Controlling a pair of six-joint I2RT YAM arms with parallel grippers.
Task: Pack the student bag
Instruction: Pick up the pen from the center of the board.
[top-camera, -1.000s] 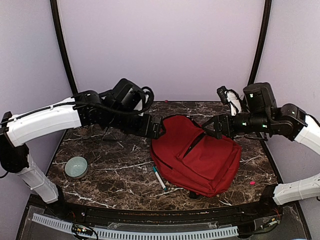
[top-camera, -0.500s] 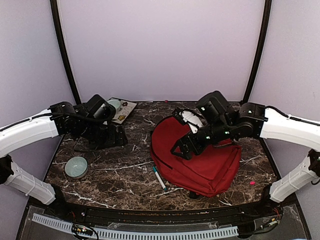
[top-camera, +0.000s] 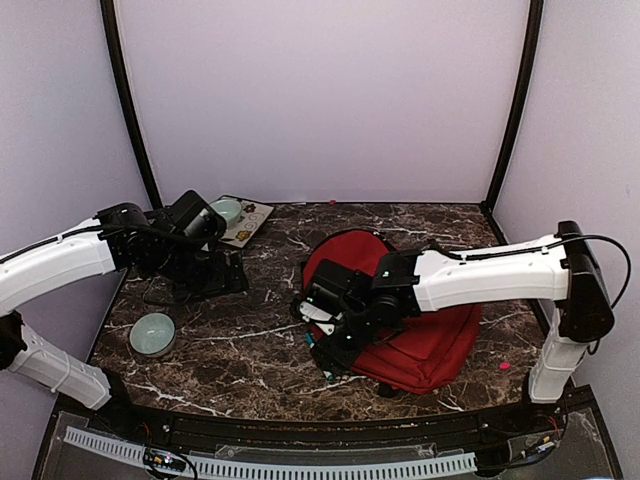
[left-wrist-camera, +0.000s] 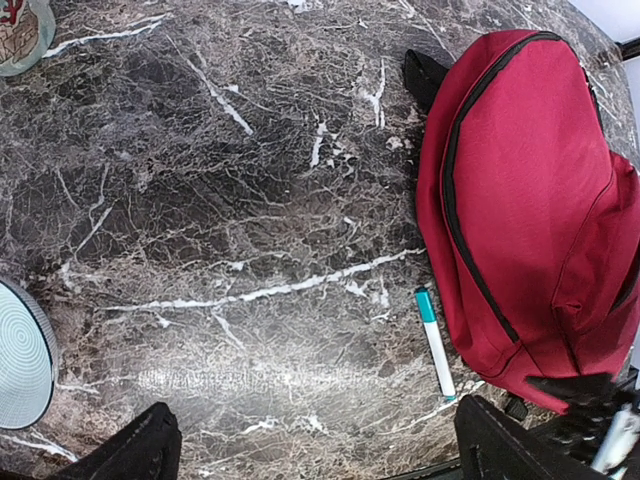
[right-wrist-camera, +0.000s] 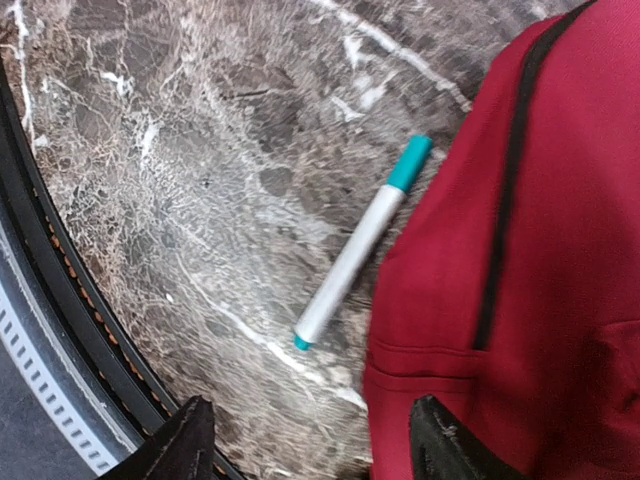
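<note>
Right gripper (right-wrist-camera: 315, 445): hangs parted, empty, over the teal-capped pen (right-wrist-camera: 355, 250) beside the student bag (right-wrist-camera: 560, 250), having swung across from its far side; suggests a pen pickup next.

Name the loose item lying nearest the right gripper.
The teal-capped white marker, beside the red backpack, just beneath the right gripper; the round teal dish and the tiny pink bit lie farther off.

The left arm (top-camera: 60, 258) bends inward, left gripper (top-camera: 222, 272) spread wide; the right arm (top-camera: 485, 278) stretches leftward, right gripper (top-camera: 325, 338) pointing down, fingers parted.
</note>
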